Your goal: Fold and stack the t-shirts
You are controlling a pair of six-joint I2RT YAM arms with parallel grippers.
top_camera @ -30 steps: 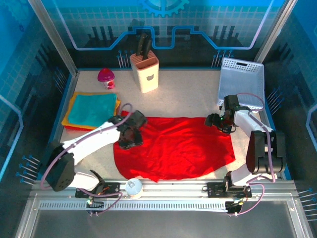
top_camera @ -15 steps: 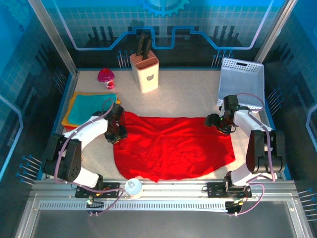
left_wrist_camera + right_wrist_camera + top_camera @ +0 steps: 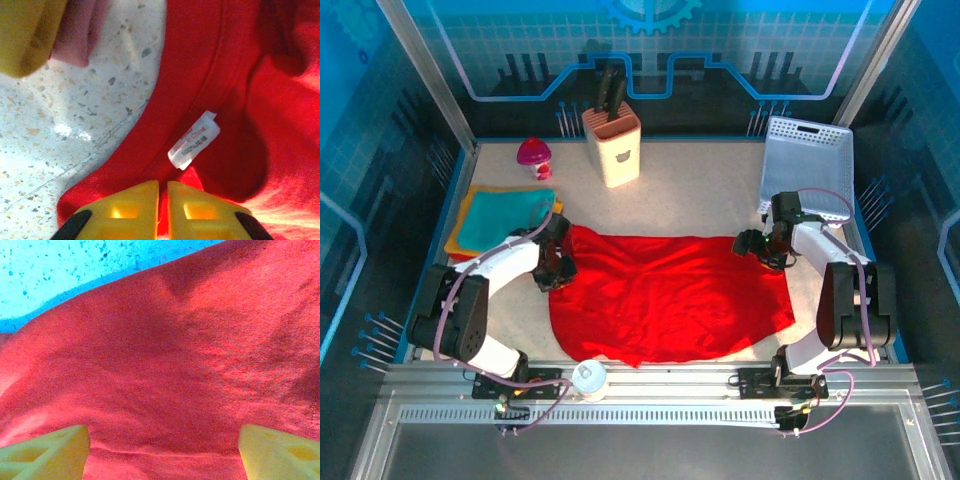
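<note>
Left tool (image 3: 163, 212): yellow fingers (image 3: 125, 210) all but together. Looks pinched on the collar edge of the bright red cloth t-shirt (image 3: 670, 295), just short of the white sewn-in neck label (image 3: 194, 139). Right tool (image 3: 162, 455): jaws wide, nothing held, hanging over red cloth near the shirt's far right edge.

The shirt lies spread out mid-way on the speckled worktop (image 3: 700, 195), between the two arms. The folded stack of teal, orange and yellow t-shirts (image 3: 505, 220) sits far left.

Step, as I read it: grip both far corners, then fold toward the near edge. To do it well:
- Right tool should drop and close on the edge itself, not mid-panel, level with the left grip.
- Check that the left pinch has the collar cloth, not only a pucker beside the label.
- Lift both sides together at the same height, cloth taut, so the fold line comes out straight.
- Keep the left side clear of the stack so it isn't dragged.

What each view adds:
- Top: the shirt's whole outline, both arms and the white perforated plastic basket (image 3: 807, 165) behind the right arm. Jaw gaps can't be read there.
- Left wrist: label, collar seam, and bare worktop between shirt and stack, so they sit apart.
- Right wrist: the finger spread, and the shirt edge against blue-lit worktop.
</note>
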